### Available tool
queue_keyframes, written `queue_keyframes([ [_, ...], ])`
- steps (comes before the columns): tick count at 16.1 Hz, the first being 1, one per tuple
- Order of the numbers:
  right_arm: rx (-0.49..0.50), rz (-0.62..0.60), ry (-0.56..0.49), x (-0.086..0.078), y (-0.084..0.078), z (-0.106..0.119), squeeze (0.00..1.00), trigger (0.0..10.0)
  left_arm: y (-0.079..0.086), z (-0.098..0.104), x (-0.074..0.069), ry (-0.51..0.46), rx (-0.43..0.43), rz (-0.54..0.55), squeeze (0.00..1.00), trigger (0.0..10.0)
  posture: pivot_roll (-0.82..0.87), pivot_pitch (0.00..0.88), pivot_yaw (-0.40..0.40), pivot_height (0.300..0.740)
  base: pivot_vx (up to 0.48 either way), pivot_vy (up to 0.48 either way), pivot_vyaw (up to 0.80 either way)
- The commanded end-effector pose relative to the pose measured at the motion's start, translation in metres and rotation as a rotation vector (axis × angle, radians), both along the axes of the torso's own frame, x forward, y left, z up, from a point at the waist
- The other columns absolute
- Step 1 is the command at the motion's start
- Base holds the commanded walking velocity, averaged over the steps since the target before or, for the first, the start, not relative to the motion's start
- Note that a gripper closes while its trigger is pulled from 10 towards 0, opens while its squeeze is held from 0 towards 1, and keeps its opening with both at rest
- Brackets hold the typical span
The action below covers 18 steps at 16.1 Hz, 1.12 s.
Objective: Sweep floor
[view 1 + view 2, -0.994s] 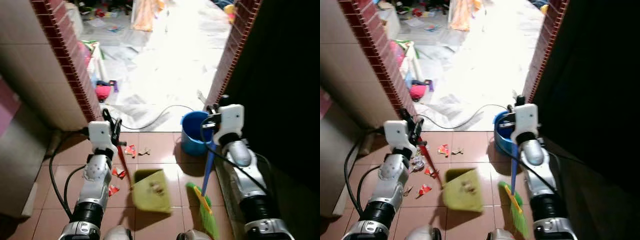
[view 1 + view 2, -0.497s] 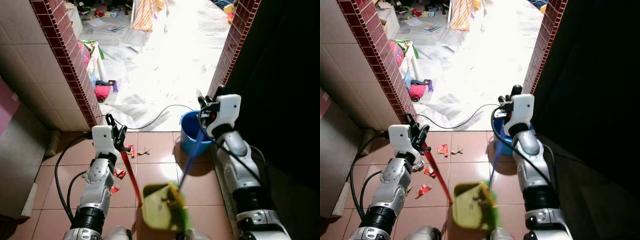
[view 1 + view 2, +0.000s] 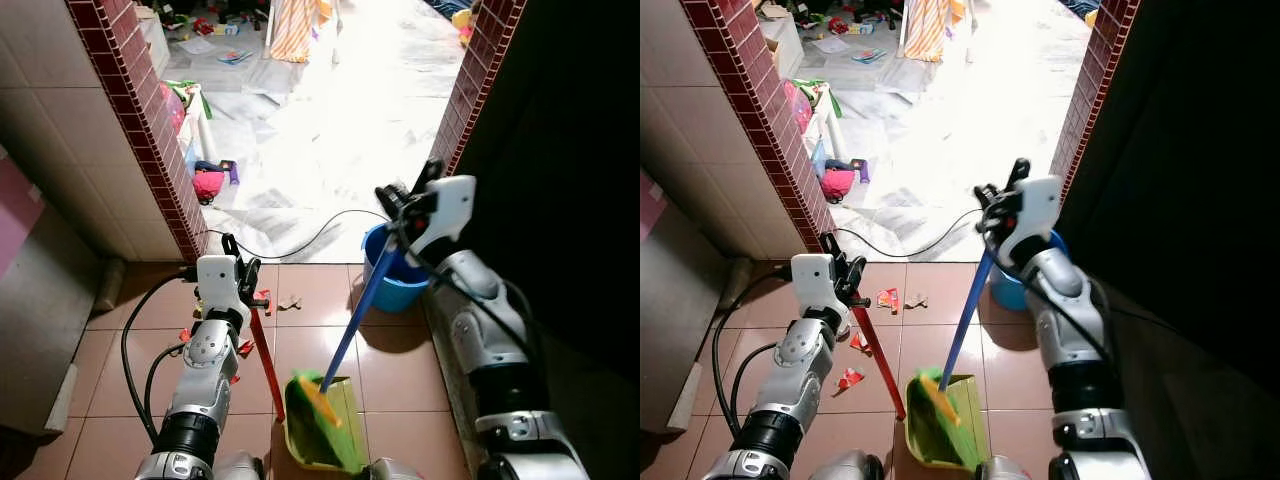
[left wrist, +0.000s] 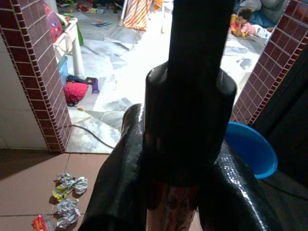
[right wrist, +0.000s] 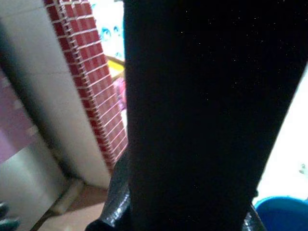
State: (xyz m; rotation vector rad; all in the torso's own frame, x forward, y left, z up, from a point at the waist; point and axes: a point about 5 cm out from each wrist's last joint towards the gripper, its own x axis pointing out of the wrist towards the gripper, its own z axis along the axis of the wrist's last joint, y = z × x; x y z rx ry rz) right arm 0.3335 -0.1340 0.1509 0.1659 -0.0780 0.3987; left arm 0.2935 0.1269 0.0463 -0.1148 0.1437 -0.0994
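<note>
The left claw (image 3: pixel 238 275) is clenched on the top of the red rod handle (image 3: pixel 263 352) of a yellow-green plastic dustpan (image 3: pixel 322 430); the rod slants down from the claw to the pan, which sits on the terracotta tiled floor (image 3: pixel 300 345) below it, toward the robot's feet. The right claw (image 3: pixel 402 205) grips the upper end of the blue broom handle (image 3: pixel 352 315), which runs diagonally down and toward the robot's left, so that the green-and-orange broom head (image 3: pixel 318 398) lies inside the dustpan.

Just beside the left claw, scraps of crumpled red and white paper litter (image 3: pixel 262 299) lie on the tiles, with more scraps (image 3: pixel 849 379) near the left forearm. The left wrist view shows further crumpled wrappers (image 4: pixel 67 185) on the floor ahead of the claw, at the foot of a red-brick pillar (image 4: pixel 36 72). A round blue plastic bucket (image 3: pixel 400 290) stands directly beneath the right claw, against the dark doorway side. A thin black cable (image 3: pixel 300 240) curls across the pale, brightly lit marble-floored room (image 3: pixel 330 130) beyond both claws, where a pink bundle (image 3: pixel 207 183) and a striped cloth (image 3: pixel 293 25) are seen farther off.
</note>
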Motion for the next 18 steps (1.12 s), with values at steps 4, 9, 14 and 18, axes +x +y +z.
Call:
queue_keyframes([
  [4, -0.279, -0.087, -0.228, 0.006, -0.017, 0.024, 0.0, 10.0, 0.004, 0.006, 0.004, -0.031, -0.002, 0.019, 0.0, 10.0, -0.05, 0.0, 0.006, 0.74, 0.0, 0.0, 0.0],
  [9, -0.269, -0.217, -0.133, 0.002, -0.025, -0.006, 0.0, 10.0, 0.013, 0.014, 0.009, -0.038, 0.004, 0.064, 0.0, 10.0, -0.05, 0.0, 0.003, 0.74, 0.0, 0.0, 0.0],
  [14, -0.197, -0.358, -0.021, -0.003, -0.033, -0.025, 0.0, 10.0, 0.02, 0.027, 0.007, -0.085, -0.045, 0.065, 0.0, 10.0, -0.03, 0.0, 0.006, 0.74, 0.0, 0.0, 0.0],
  [18, -0.168, -0.374, 0.006, -0.005, -0.03, -0.032, 0.0, 10.0, 0.015, 0.029, 0.003, -0.075, -0.06, 0.035, 0.0, 10.0, -0.03, 0.0, 0.004, 0.74, 0.0, 0.063, -0.8],
])
